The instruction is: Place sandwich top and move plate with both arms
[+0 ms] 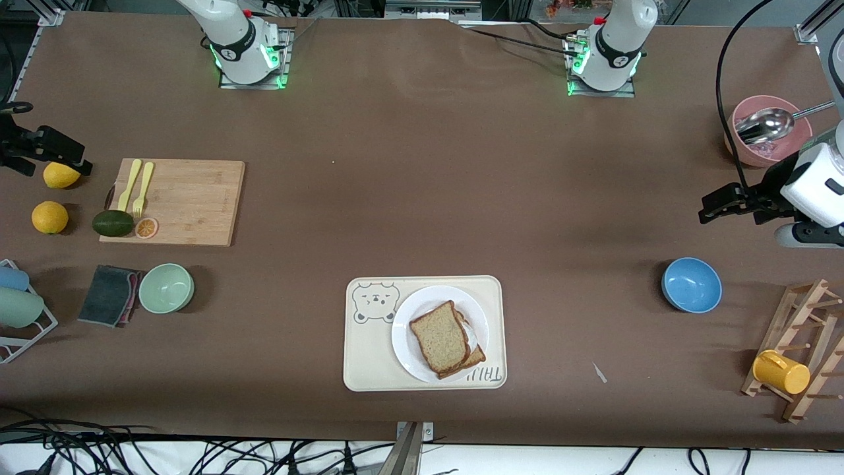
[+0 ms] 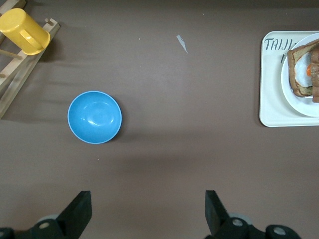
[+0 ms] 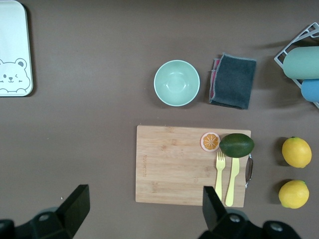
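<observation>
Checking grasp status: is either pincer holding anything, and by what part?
Nothing is held. The left pincer is open above the table; the right pincer is open over the cutting board.

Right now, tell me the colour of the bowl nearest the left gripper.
Blue. The bowl shows best in the left wrist view.

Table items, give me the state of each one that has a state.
sandwich top: lying on the sandwich, on the plate
plate: on the tray
blue bowl: upright, empty
green bowl: upright, empty
yellow cup: tipped on the rack
left gripper: open, empty
right gripper: open, empty
</observation>
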